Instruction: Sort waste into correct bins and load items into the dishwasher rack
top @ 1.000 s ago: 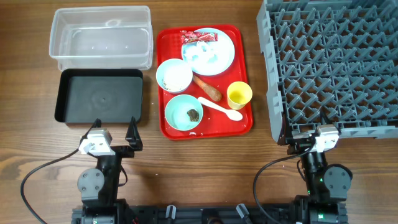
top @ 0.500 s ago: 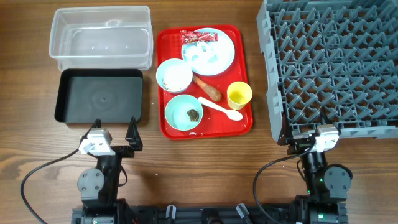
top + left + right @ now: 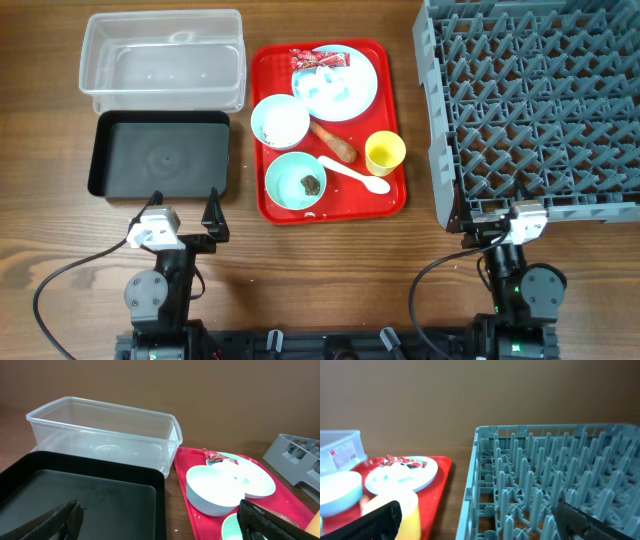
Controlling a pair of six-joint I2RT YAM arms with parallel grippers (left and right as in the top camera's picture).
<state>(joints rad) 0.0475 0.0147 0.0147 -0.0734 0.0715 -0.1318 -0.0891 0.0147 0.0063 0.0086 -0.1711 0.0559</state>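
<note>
On the red serving tray (image 3: 395, 200) sit a light blue plate (image 3: 345, 90) with a red-and-white wrapper (image 3: 318, 60), a pale blue bowl (image 3: 280, 120), a mint-green bowl (image 3: 290, 172) holding a dark lump (image 3: 310, 184), an orange-brown sausage piece (image 3: 335, 143), a yellow cup (image 3: 385, 152) and a white spoon (image 3: 355, 175). The clear tub (image 3: 160, 16) and the black tray (image 3: 97, 150) stand at the left. The grey rack (image 3: 540, 100) fills the right. My left gripper (image 3: 185, 205) (image 3: 162, 520) is open and empty at the black tray's near edge. My right gripper (image 3: 497, 218) (image 3: 480, 520) is open and empty at the rack's near corner.
Both arm bases and their cables sit along the table's front edge. Bare wood lies between the red tray and the rack, and in front of the red tray.
</note>
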